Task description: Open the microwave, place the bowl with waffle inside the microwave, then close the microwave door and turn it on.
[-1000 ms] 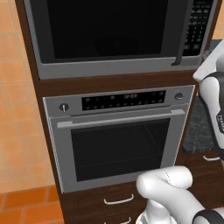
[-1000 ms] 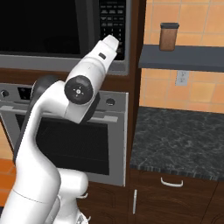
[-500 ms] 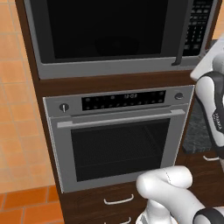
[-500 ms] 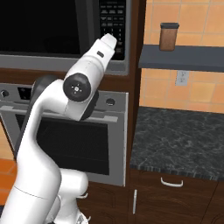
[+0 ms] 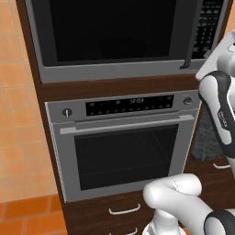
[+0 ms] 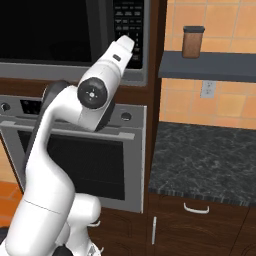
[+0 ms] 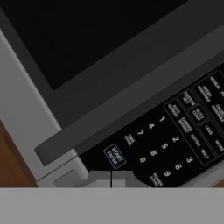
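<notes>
We are bringing the gripper (image 7: 111,178), fingers pinched shut with nothing between them, up to the lower corner of the keypad (image 7: 175,140); in the hand view its tips are sitting just beneath the boxed start key (image 7: 114,155), near it but seemingly not yet on it; in the right base view the forearm is angling up and the hand (image 6: 125,44) is reaching the keypad (image 6: 128,22) at the microwave's (image 5: 114,41) right edge; the door (image 5: 110,32) is looking closed, its dark glass flush in the frame and its curved handle (image 5: 192,36) beside the keys; the bowl we cannot make out behind that glass, so we are judging it to be inside only from the shut door; the oven (image 5: 126,147) below is playing no part. To do this well we are keeping the tips together as one blunt point, centring on the start key rather than the digits beside it, and pressing straight in, squarely and briefly, without sliding sideways onto a neighbour.
</notes>
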Available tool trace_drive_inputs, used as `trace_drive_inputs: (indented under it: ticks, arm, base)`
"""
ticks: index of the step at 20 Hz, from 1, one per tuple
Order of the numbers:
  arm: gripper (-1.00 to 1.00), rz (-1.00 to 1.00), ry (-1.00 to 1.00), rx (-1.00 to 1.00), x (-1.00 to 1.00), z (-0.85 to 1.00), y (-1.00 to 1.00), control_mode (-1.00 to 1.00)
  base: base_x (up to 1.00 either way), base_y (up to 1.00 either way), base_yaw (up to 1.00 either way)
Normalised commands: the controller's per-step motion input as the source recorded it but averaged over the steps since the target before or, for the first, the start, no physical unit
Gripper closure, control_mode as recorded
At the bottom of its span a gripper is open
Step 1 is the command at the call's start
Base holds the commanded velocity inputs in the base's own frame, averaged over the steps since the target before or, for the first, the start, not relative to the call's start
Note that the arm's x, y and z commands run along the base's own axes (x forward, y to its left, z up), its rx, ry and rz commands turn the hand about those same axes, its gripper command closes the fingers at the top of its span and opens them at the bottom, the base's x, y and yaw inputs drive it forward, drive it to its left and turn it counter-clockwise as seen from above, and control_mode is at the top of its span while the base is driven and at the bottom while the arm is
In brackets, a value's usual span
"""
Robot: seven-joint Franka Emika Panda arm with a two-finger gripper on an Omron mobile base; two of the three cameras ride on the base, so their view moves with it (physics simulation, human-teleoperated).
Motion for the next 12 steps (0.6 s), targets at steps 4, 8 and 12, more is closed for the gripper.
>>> trace_drive_inputs:
  ticks: [4,8,12]
  arm:
    - [1.0,0.0,0.0,-0.03,0.33,0.0,-0.01,-1.0]
    - [1.0,0.0,0.0,-0.02,0.33,0.0,0.0,-1.0]
    - [1.0,0.0,0.0,-0.02,0.29,0.0,0.0,-1.0]
  base:
    - [0.0,0.0,0.0]
    - [0.0,0.0,0.0]
    - [0.0,0.0,0.0]
